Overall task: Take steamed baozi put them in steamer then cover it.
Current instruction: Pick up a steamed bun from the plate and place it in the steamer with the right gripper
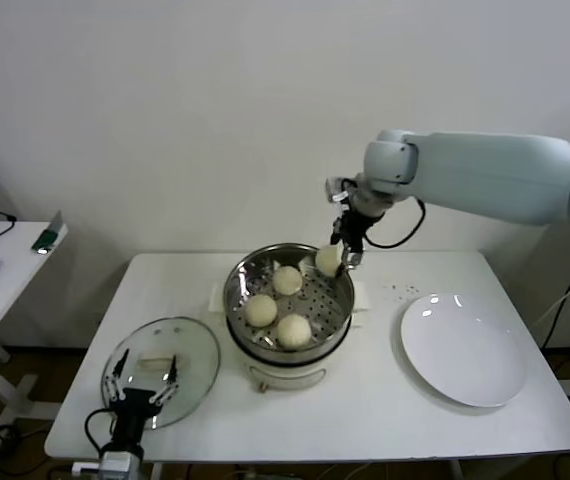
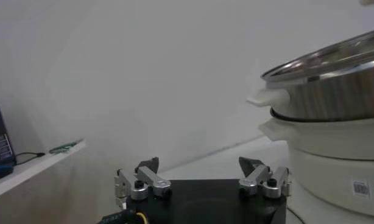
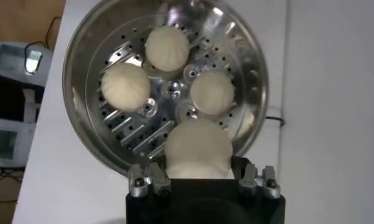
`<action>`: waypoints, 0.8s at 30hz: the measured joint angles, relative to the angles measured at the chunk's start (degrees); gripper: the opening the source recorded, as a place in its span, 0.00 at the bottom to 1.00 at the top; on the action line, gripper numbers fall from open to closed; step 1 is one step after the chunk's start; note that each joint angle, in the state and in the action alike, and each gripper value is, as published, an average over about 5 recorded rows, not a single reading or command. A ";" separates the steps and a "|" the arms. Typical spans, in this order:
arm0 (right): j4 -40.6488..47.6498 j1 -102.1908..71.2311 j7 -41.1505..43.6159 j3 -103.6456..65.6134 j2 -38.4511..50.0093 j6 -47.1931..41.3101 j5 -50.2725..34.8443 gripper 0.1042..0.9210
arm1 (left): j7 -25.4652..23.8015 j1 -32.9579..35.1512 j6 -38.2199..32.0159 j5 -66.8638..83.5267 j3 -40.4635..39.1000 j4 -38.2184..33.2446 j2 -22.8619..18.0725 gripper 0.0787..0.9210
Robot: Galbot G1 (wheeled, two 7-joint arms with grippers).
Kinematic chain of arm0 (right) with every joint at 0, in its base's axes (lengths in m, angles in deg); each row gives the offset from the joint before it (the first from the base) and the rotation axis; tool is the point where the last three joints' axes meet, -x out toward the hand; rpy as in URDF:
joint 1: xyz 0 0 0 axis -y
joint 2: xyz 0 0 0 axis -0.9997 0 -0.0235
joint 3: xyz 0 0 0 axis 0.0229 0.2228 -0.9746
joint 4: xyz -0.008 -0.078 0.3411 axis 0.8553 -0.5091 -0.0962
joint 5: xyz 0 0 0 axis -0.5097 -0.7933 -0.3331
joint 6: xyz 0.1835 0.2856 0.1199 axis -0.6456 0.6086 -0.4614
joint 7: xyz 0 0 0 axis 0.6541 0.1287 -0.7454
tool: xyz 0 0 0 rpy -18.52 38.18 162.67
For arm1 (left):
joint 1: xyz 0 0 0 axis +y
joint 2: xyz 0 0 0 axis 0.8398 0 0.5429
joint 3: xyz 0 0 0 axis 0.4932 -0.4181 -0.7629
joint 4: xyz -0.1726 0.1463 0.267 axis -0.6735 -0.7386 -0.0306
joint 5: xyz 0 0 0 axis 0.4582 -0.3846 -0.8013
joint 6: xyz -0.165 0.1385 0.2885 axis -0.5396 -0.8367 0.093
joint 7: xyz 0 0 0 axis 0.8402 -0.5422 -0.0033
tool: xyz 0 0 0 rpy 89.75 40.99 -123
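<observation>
The steamer point(image 1: 233, 292) stands mid-table with three baozi on its perforated tray point(image 3: 167, 49) point(image 3: 126, 87) point(image 3: 212, 92). A further baozi point(image 1: 326, 259) hangs just above the steamer's far right rim, with my right gripper point(image 1: 333, 262) shut on it. In the right wrist view this bun point(image 3: 197, 146) fills the gap between the jaws of the right gripper point(image 3: 197, 165). The cover point(image 1: 193, 352), clear glass with a white handle, lies flat on the table at the front left. My left gripper point(image 1: 143, 388) is parked over the cover's near edge, open and empty point(image 2: 202, 165).
An empty white plate point(image 1: 465, 352) lies on the table's right side. A small side table point(image 1: 5, 270) with a blue mouse stands to the left. From the left wrist the steamer's steel pot and white base point(image 2: 333, 97) rise close by.
</observation>
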 measured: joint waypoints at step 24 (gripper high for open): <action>6.79 -8.92 -1.43 1.17 -8.31 -0.21 1.87 0.74 | -0.08 -1.63 0.58 0.22 -0.05 1.20 0.63 0.88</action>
